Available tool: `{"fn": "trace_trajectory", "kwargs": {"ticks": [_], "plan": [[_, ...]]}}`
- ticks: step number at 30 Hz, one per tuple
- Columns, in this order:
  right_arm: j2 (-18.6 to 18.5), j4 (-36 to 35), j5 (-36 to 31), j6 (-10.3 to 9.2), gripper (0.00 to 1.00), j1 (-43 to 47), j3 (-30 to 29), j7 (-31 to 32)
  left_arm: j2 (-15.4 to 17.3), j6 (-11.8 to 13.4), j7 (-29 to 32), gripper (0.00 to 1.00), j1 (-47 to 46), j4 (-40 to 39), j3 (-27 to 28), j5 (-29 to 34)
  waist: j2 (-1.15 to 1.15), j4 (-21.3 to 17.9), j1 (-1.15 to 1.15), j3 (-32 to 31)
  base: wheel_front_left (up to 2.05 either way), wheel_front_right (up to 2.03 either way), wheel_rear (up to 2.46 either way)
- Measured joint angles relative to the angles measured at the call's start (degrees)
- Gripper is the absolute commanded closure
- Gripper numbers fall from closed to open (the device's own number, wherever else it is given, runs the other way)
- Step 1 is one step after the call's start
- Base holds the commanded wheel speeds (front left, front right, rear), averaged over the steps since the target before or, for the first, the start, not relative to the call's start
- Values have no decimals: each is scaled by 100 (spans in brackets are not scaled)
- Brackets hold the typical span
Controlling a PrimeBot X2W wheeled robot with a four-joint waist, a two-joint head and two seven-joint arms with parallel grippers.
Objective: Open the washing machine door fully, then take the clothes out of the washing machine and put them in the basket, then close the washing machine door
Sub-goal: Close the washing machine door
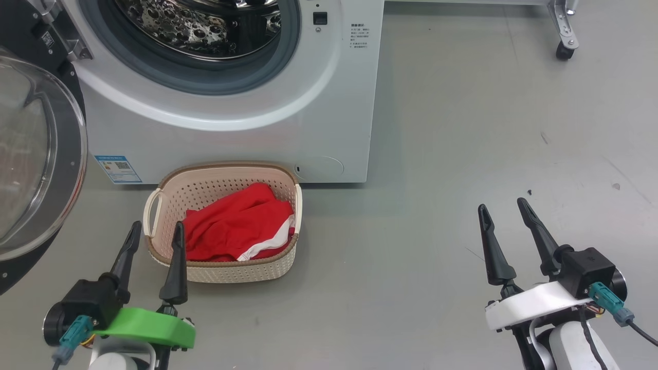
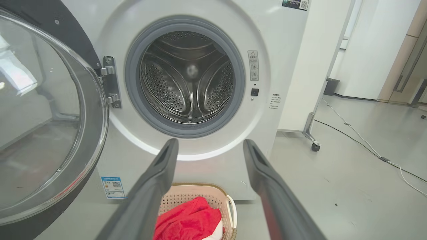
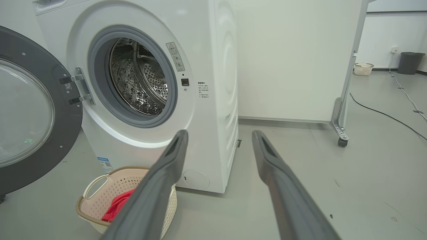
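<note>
clothes in the basket, door wide open, both grippers bare

the left gripper [image 1: 157, 226] hangs low over the grey floor [image 1: 437, 154], its two dark fingers spread apart with nothing between them. just ahead of its fingertips sits the basket [image 1: 241, 272]. from the head view one finger overlaps the basket's near corner, and i cannot tell whether it touches. the red clothes [image 1: 231, 226], with a white stripe, lie heaped inside the basket. beyond it, straight ahead of that gripper, stands the washing machine [image 1: 231, 139], its round opening showing the shiny steel drum [image 2: 188, 76]. the door [image 1: 31, 154] is swung out to that gripper's left, its glass bowl bulging toward the room. the right gripper [image 1: 501, 205] sits well off to the basket's right, over plain floor, its fingers likewise spread and holding nothing.
</note>
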Motion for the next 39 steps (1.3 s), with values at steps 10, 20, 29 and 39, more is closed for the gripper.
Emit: {"fn": "trace_trajectory", "kwargs": {"ticks": [10,20,29,39], "plan": [[1,1,0,1,0,0,-8,0,-1,0,0,0,4,-3,-4,15,0,7,0,3,0,0,0],[1,5,0,2,0,0,-11,0,-1,-1,0,0,22,-2,-5,49,0,7,0,-2,0,0,0],[2,12,0,20,0,0,-10,0,-1,-3,0,0,35,16,-3,58,0,-12,0,-16,0,0,0],[4,-7,0,20,0,31,-57,0,-5,-4,0,0,77,71,-51,108,0,73,0,-1,0,0,0]]}}
